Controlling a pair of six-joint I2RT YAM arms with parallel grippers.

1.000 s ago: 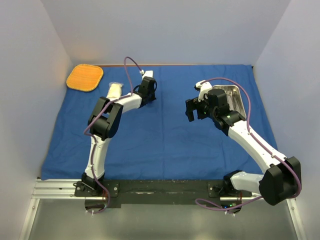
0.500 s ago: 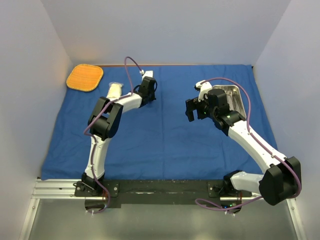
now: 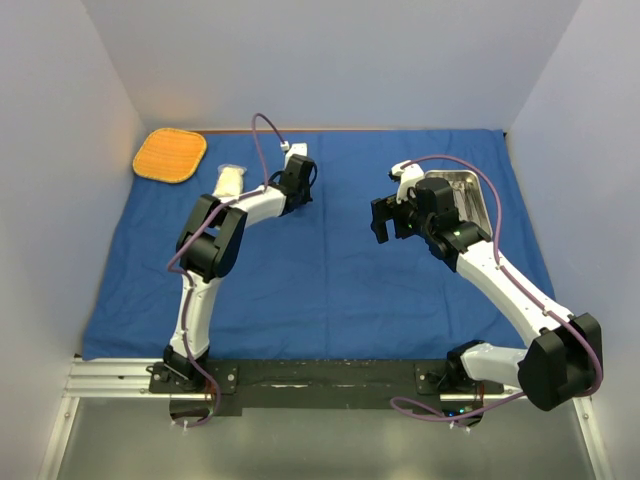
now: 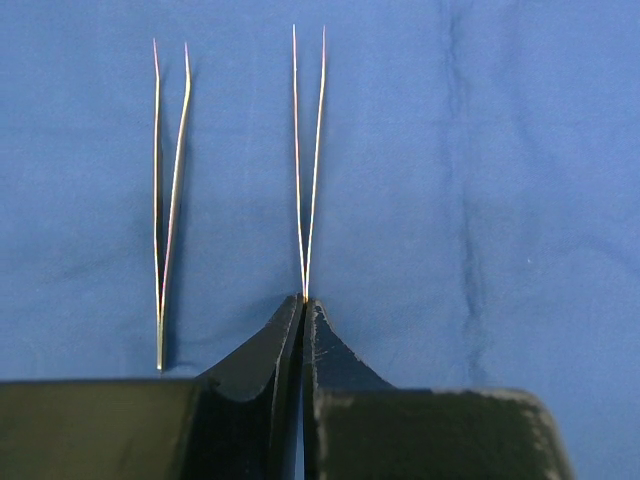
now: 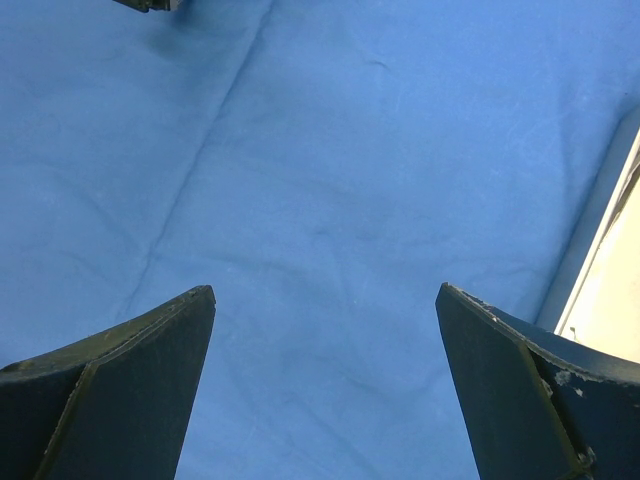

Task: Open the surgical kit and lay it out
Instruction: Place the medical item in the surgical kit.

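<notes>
You are working with one cloth (image 3: pixel 330 270), one tray (image 3: pixel 480 195), one gauze pack (image 3: pixel 228 181), two forceps and one orange mat (image 3: pixel 170 155).

Your left hand (image 4: pixel 303 305) is pinching shut on the joined end of the forceps (image 4: pixel 308 160), fingers pressed together. The two thin prongs are running straight ahead of the fingertips and spreading slightly toward their points. The wrist view is not showing whether these forceps are resting on the cloth or riding just above it. The other forceps (image 4: pixel 165 200) are lying flat on the cloth just to the left of that hand, apart from it. They are running nearly parallel to the held pair, prongs pointing the same way. Both pairs are looking slim, silvery and sharp-tipped.

The gauze pack, small and white, is sitting to the left of your left hand, past the forearm. The mat is lying farther out that way, at the cloth's far left corner.

Your right hand (image 5: pixel 325 290) is standing wide, gripping nothing, with creased blue cloth showing between the fingers. The tray, shiny steel and rectangular, is lying on the right of that hand, partly under the wrist and forearm. Its pale rim is showing at the right edge of the right wrist view.

The cloth is lying spread open under both arms, deep blue, with a few fold lines.
</notes>
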